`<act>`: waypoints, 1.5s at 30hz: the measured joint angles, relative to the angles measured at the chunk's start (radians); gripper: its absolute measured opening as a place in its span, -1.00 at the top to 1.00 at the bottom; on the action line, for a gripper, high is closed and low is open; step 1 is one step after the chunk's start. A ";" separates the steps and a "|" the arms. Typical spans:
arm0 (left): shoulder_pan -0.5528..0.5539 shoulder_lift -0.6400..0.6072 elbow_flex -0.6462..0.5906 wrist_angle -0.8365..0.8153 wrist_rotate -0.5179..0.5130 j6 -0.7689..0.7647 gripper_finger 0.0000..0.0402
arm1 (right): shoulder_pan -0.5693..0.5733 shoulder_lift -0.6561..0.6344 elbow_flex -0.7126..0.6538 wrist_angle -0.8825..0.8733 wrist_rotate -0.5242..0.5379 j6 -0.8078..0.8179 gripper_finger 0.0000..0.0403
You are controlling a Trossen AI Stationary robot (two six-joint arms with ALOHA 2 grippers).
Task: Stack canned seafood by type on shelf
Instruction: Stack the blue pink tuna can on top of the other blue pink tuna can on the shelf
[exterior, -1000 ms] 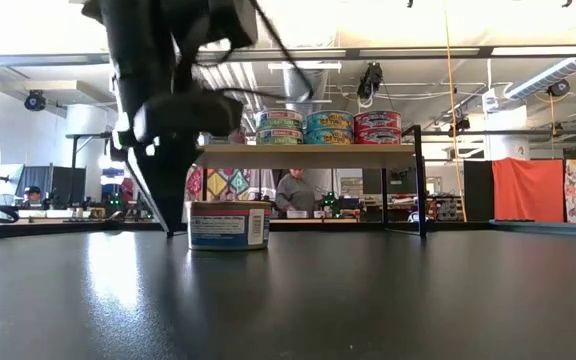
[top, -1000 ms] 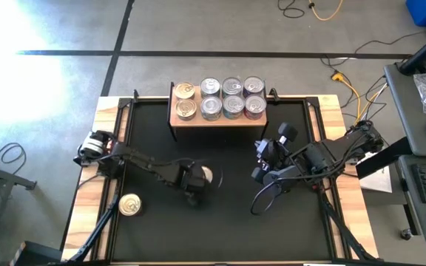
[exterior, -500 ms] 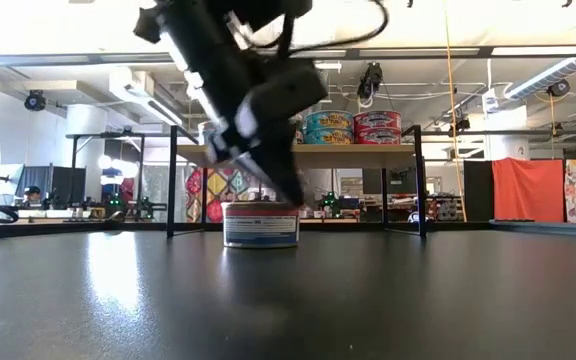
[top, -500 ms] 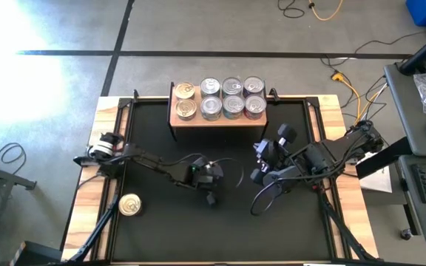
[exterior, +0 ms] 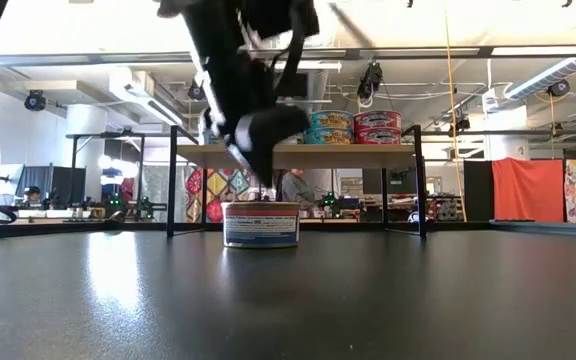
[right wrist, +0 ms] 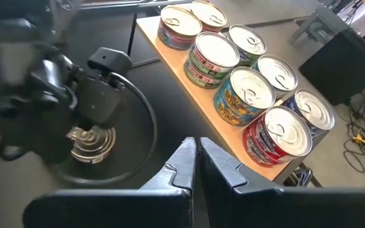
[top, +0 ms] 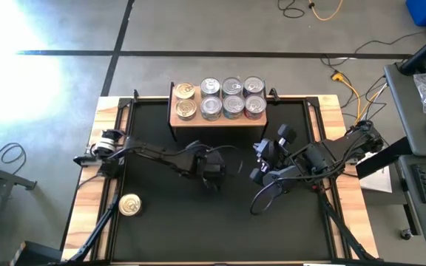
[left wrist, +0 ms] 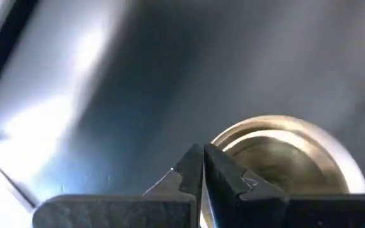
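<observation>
1. The left gripper (top: 211,172) is closed tight with nothing in it, right above a short round tin (exterior: 260,224) in the middle of the black table (top: 287,229).
2. The right gripper (top: 260,161) at 3 o'clock is closed and empty too.
3. One gold-lidded tin (top: 130,205) sits alone at 8 o'clock.
4. At 12 o'clock, the light-wood shelf (top: 217,120) shows eight shiny lids.
</observation>
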 joint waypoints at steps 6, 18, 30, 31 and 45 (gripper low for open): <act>0.008 -0.001 -0.088 -0.105 0.060 -0.198 1.00 | 0.000 0.000 0.000 0.000 0.000 0.008 0.94; -0.138 -0.014 -0.200 -0.195 0.245 -0.507 1.00 | -0.002 0.000 0.000 -0.001 0.020 -0.047 0.94; -0.127 -0.050 -0.016 -0.021 0.083 -0.308 1.00 | -0.002 0.001 0.000 -0.003 0.002 -0.034 0.94; -0.128 -0.050 -0.013 -0.004 0.062 -0.295 1.00 | 0.000 0.001 0.000 -0.004 -0.002 -0.027 0.94; -0.009 -0.020 -0.129 0.175 0.131 -0.118 1.00 | 0.001 0.001 0.000 -0.004 -0.078 0.008 0.94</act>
